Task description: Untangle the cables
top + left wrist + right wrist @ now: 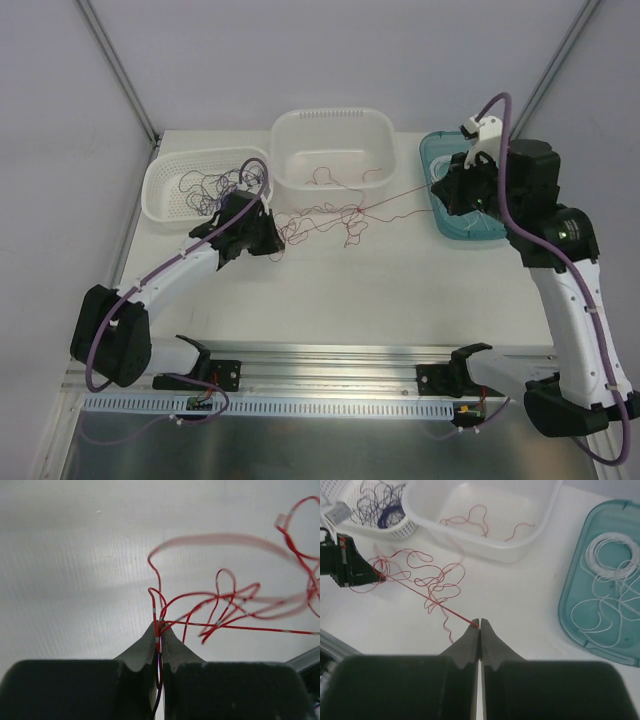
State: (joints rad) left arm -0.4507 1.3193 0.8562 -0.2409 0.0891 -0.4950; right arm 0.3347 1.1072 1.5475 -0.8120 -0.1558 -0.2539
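Observation:
A tangle of thin red cables (325, 217) hangs above the white table between the arms. My left gripper (274, 240) is shut on red cables (158, 630) at the tangle's left end; loops (235, 600) spread to its right. My right gripper (441, 186) is shut on one red cable (445, 609) that runs taut from its tips (480, 624) back to the tangle (427, 577). Purple cables (215, 183) lie in the left basket, loose red cables (330, 178) in the middle tub, white cables (612, 575) in the teal tray.
A white slotted basket (165, 200) stands back left, a white tub (283, 140) back centre, a teal tray (432, 150) back right under my right arm. A metal rail (330, 352) runs along the near table edge.

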